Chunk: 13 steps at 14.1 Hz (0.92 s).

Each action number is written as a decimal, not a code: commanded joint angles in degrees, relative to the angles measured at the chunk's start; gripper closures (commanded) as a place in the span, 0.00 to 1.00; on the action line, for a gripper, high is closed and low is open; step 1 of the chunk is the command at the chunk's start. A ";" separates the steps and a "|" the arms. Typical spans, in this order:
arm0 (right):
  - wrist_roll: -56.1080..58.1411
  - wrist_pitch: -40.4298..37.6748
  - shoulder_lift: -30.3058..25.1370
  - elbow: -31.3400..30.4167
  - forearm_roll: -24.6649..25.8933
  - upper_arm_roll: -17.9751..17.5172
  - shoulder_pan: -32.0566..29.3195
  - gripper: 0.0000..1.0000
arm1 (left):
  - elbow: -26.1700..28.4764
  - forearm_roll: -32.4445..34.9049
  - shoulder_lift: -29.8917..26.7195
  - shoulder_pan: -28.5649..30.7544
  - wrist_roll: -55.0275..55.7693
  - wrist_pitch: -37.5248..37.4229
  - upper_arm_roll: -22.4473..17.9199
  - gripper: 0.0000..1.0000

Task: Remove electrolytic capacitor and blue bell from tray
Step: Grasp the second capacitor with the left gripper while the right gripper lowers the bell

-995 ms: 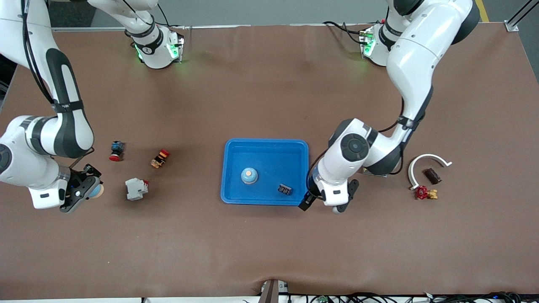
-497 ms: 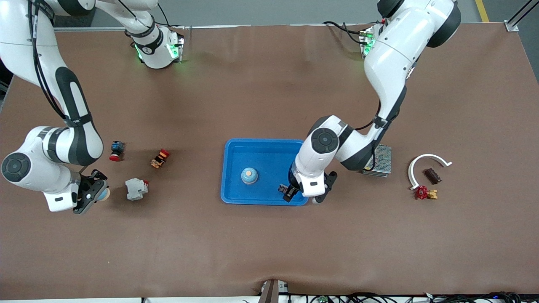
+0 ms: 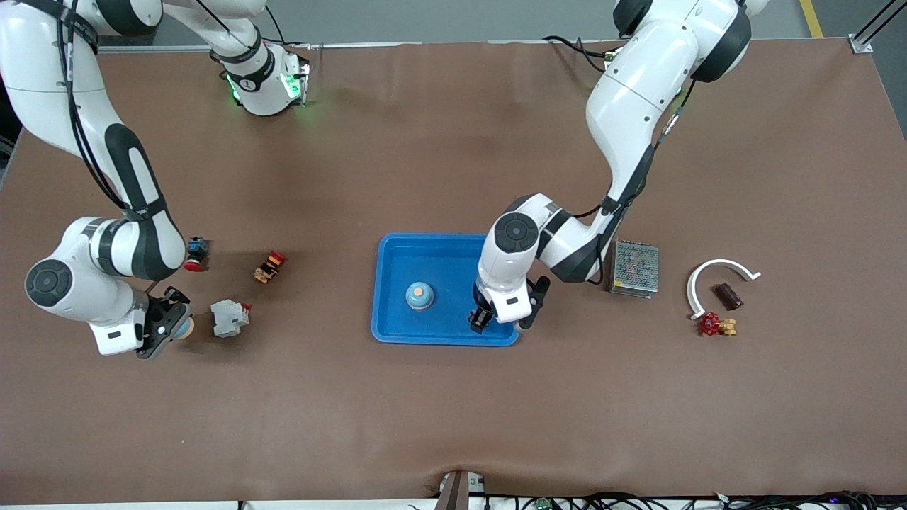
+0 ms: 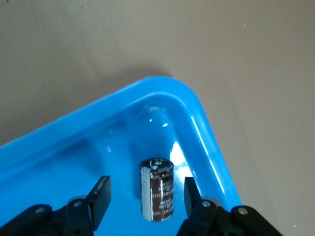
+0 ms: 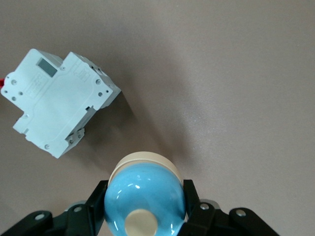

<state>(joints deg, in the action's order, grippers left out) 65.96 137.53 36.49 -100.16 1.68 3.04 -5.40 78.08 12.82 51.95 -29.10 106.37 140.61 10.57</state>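
Left gripper (image 4: pixel 145 196) straddles capacitor (image 4: pixel 157 189), seemingly ungripped; right gripper (image 5: pixel 145 201) grips bell (image 5: pixel 144 196)

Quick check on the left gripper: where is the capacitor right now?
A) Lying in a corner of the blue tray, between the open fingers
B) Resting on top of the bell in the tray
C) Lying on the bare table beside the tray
A: the left wrist view shows the capacitor lying on its side on the blue tray floor near a corner, with the left gripper straddling it, fingers apart on either side.

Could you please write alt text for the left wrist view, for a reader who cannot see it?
A dark capacitor lies in the corner of a blue tray, between the open fingers of the left gripper, which do not touch it. Brown table surrounds the tray.
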 commanded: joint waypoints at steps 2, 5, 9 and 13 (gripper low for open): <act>0.75 4.49 -0.63 -3.37 0.08 -1.37 -1.45 0.65 | -1.53 -0.78 2.01 -1.48 0.86 2.38 -0.99 0.33; 0.75 4.76 -0.54 -3.37 0.08 -1.37 -1.54 0.65 | -1.53 -0.78 2.98 -1.31 0.51 3.97 -0.99 0.39; 0.75 5.29 -0.10 -3.37 0.08 -1.37 -1.54 0.65 | -1.44 -0.69 2.19 -1.40 0.24 3.88 -0.99 0.86; 0.84 5.91 0.25 -3.46 0.08 -1.37 -1.63 0.65 | -1.44 -0.17 -0.44 -1.31 0.07 1.35 -0.98 1.00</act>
<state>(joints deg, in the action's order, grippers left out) 65.96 142.44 36.62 -103.27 1.67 2.96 -5.42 76.64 12.82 53.78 -29.83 106.50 143.86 10.35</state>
